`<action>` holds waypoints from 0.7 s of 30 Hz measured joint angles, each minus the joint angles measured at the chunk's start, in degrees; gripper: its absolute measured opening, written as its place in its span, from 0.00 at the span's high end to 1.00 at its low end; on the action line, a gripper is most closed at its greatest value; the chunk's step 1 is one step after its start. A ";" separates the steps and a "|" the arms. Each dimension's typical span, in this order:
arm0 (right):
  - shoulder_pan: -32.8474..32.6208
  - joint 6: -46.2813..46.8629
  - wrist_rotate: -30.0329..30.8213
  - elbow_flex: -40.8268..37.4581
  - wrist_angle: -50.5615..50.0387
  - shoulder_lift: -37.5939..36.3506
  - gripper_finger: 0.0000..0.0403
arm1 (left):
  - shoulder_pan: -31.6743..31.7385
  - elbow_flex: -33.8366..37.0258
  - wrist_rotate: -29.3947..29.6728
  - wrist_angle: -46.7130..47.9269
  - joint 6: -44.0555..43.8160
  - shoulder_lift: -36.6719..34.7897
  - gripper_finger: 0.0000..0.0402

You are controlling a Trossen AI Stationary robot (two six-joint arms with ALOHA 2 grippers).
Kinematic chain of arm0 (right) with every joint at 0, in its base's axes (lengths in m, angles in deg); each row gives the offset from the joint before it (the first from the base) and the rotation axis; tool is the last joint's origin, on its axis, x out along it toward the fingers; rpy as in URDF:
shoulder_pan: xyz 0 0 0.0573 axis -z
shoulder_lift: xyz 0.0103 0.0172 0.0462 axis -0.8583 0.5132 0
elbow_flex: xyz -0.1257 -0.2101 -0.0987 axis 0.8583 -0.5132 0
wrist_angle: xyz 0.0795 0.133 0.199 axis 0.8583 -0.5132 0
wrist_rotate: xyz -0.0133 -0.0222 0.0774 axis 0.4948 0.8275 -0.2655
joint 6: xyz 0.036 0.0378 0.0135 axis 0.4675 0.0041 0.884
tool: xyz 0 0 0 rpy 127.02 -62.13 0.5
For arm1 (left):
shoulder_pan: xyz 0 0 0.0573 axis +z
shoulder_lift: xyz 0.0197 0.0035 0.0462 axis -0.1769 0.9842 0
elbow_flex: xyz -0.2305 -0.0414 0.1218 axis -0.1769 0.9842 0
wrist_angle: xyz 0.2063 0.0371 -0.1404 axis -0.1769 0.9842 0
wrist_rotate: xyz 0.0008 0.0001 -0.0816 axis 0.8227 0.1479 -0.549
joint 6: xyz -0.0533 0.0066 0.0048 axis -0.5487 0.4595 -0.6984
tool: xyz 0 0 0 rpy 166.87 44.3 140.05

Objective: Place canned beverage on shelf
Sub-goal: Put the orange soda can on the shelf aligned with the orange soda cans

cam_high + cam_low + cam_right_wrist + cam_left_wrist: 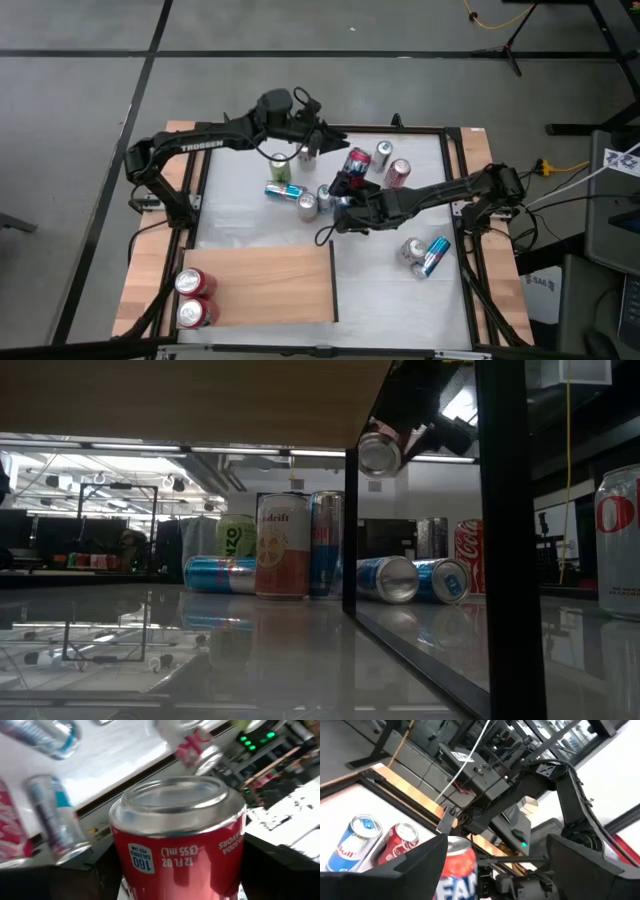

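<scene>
A red can (357, 164) hangs in the air over the far middle of the table, with my right gripper (349, 187) shut on it. The low view shows the can (380, 451) high above the cans that stand on the table. My left gripper (333, 141) is open and held level just left of the can at its far side. In the left wrist view the can (459, 870) shows low between the open fingers, nearer to one of them. The shelf (265, 285), a light wood panel, lies at the near left. My right gripper pinches the red can's round wall (125, 865) between its two fingers, one on each side. The fingers slant down from the table's right. The can is lifted clear of the table and tilted, one end (378, 455) turned toward the near edge.
Two red cans (195, 298) sit at the shelf's left end. Under the grippers are a green can (280, 166), a blue can (283, 192) and silver ones (307, 206). Further cans lie at the far right (397, 173) and near right (427, 256).
</scene>
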 joint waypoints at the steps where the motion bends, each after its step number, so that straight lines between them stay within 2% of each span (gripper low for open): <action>1: -0.31 -1.44 -0.01 0.00 1.75 0.00 0.27 | 0.21 0.00 -0.75 0.40 -0.01 0.05 0.17; 9: -2.97 -8.64 -1.63 0.00 13.26 -0.01 0.27 | -0.67 0.00 -3.57 2.45 0.15 0.07 0.17; 15: -3.18 -9.69 -2.23 0.00 15.16 -0.01 0.27 | -2.39 0.00 -3.87 6.69 0.01 0.07 0.17; 21: -3.55 -9.73 -2.23 -0.02 15.20 -0.01 0.27 | -3.15 0.00 -0.49 10.41 0.62 0.09 0.17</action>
